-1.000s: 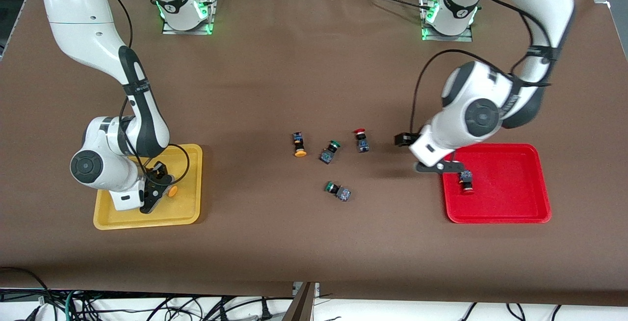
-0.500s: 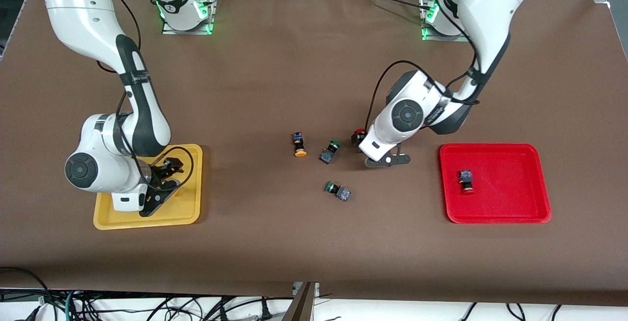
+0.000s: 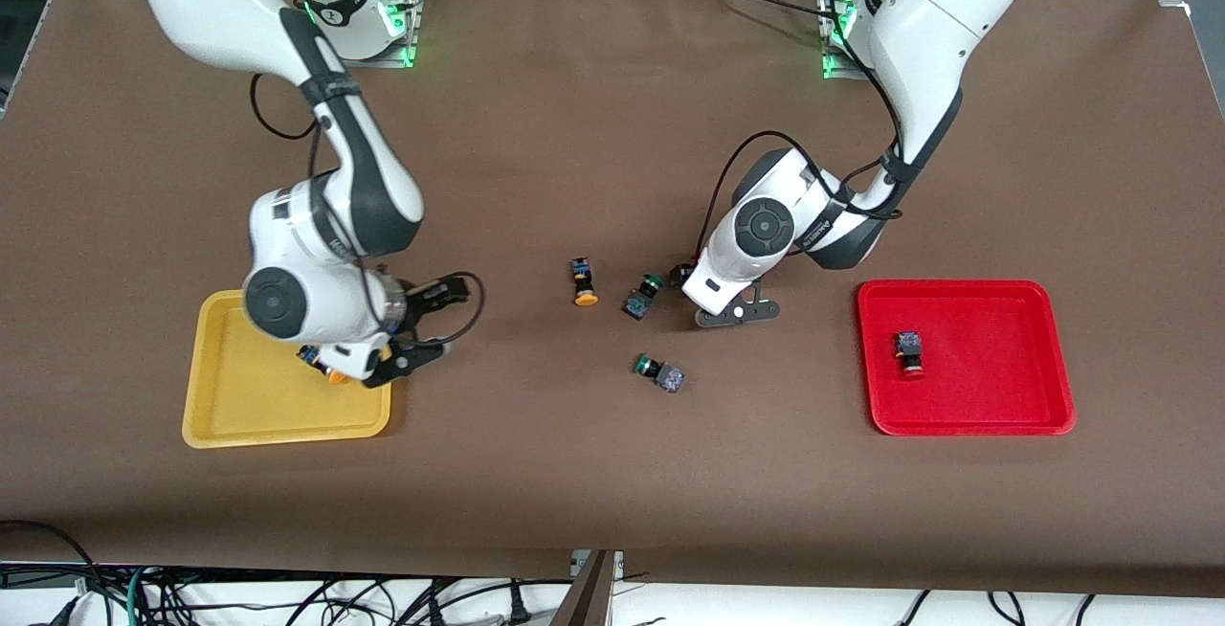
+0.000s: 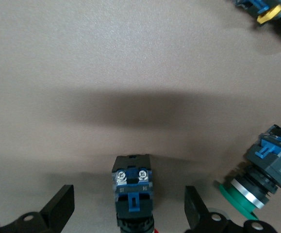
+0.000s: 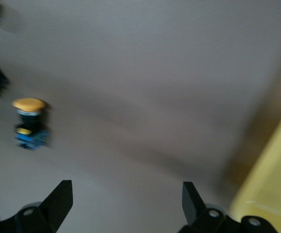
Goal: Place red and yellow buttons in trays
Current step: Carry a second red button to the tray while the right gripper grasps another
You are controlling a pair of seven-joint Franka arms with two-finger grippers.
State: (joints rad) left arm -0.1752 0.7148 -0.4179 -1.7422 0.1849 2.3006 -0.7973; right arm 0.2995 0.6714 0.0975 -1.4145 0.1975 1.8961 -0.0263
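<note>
Now the left gripper straddled a red button, jaws wide; right gripper hung empty, agape, over the yellow tray's three-o'clock rim.

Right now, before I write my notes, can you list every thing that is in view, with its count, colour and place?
Table: one, brown, under everything.
Yellow tray: one, at the right arm's end of the table.
Red tray: one, at the left arm's end.
Yellow buttons: two; one in the yellow tray, partly hidden by the right arm; one on the table near the middle.
Red buttons: two; one in the red tray; one on the table between the left gripper's fingers.
Green buttons: two, on the table near the middle.
Left gripper: open, fingers on either side of the red button on the table.
Right gripper: open, over the table beside the yellow tray.
</note>
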